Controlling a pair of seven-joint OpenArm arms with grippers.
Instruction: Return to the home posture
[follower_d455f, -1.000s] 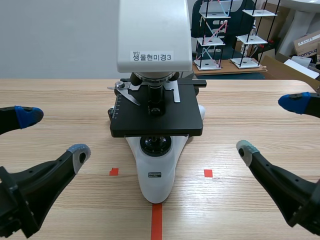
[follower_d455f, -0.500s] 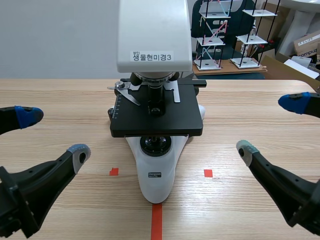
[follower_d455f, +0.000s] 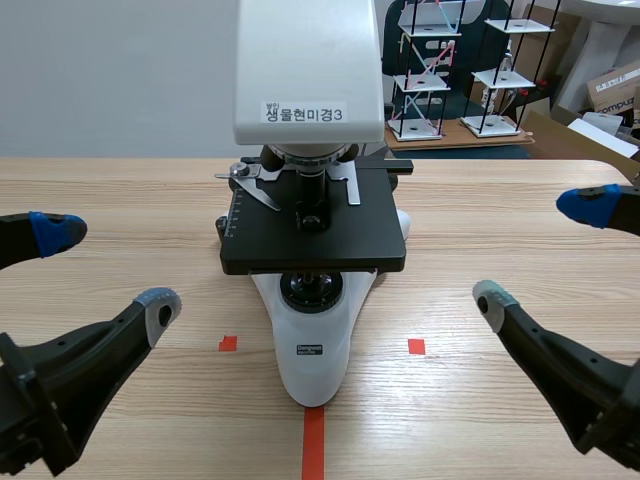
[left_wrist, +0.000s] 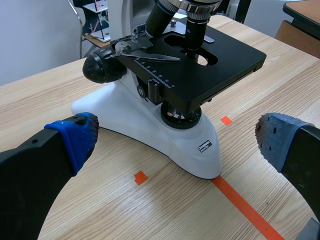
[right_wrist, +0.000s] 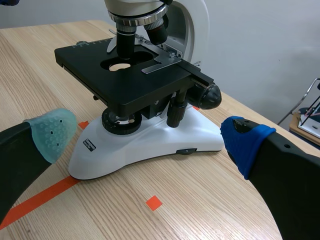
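Grippers are all this task concerns. My left gripper (follower_d455f: 105, 265) sits low at the near left of the table (follower_d455f: 120, 190), its fingers spread wide with nothing between them. My right gripper (follower_d455f: 541, 251) mirrors it at the near right, equally spread and empty. Between them, and well apart from both, the microscope (follower_d455f: 315, 240) stands upright at the middle of the table. The near tip of its white base (follower_d455f: 315, 360) meets the far end of the red tape line.

I judge there is nothing to take hold of here: both arms travel unloaded, so I only need to stay clear of the instrument. The microscope looks heavy, rigid and top-heavy, with delicate lenses and thin clips on the black stage (follower_d455f: 340, 235). If I ever had to lift it, I would hold the curved white neck and support the base, never the stage or the optics.

Against the views from half a second and a second ago, I see no difference. Both grippers keep the same place and spread, and the microscope has not shifted. I take it the posture is reached, or nearly so.
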